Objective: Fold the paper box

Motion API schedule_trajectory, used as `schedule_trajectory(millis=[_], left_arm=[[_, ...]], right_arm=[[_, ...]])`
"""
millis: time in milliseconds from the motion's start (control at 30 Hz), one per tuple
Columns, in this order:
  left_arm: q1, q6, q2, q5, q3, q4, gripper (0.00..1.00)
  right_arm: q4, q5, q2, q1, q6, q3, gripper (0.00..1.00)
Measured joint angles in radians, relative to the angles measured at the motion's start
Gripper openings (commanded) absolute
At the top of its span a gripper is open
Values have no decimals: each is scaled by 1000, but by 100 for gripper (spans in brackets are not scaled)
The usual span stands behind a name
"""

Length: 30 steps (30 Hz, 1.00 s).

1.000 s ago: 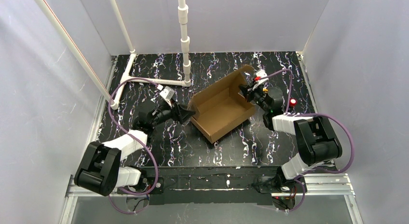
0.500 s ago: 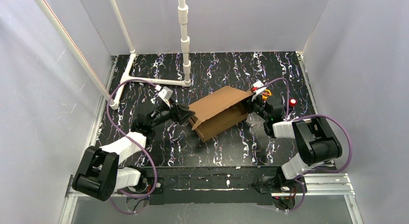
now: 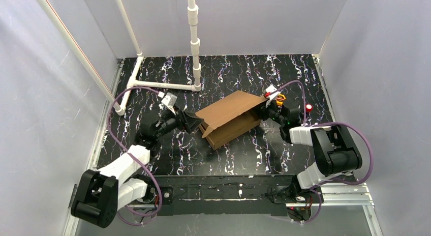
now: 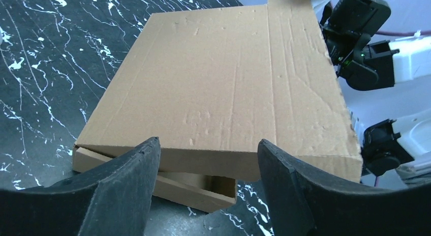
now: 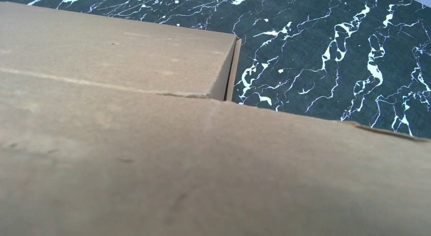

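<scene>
**Paper box with its lid partly lowered, flanked by both grippers**

The paper box (image 3: 227, 115), of plain brown corrugated cardboard, lies near the middle of the black, white-veined table (image 3: 223, 73), turned at an angle to the table's edges. Its lid (image 4: 228, 88) is folded only partly down over the shallow tray (image 4: 188, 187). In the left wrist view the lid does not sit flush: a gap shows under its near edge, where the tray's front wall and a dark slot of the interior are exposed.

The left gripper (image 3: 191, 121) faces the box's left end. Its two black fingers (image 4: 127, 180) are spread wide, one to each side of the near edge, and grasp nothing.

The right gripper (image 3: 266, 111) is at the opposite, right end of the box, close against the lid's far corner. Cardboard fills most of the right wrist view and no finger shows in it, so whether these jaws are parted or closed on the cardboard cannot be told. From above the gripper appears to touch the box, though the contact itself is hidden.

A white pipe frame (image 3: 193, 42) stands on the far left part of the table, well apart from the box.
</scene>
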Motion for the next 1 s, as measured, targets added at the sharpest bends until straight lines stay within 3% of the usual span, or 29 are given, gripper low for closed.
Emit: schedule_trajectory(millis=[233,567,767,1000], left_arm=[[26,-76,-103,-45,35,-154,82],[124,-243,-106,48,156,-264,79],[123,-251,-107,120,233,-314,78],[97,-205,-109,145,244,-410,78]], right_arm=[[-75,-93,-10,-47,-57,24,45],[-217,-252,-48,-131,-163,37,59],[-341,-346,-110,-193,-269,61,61],[-603,-455,-137,-259,-480,116,62]])
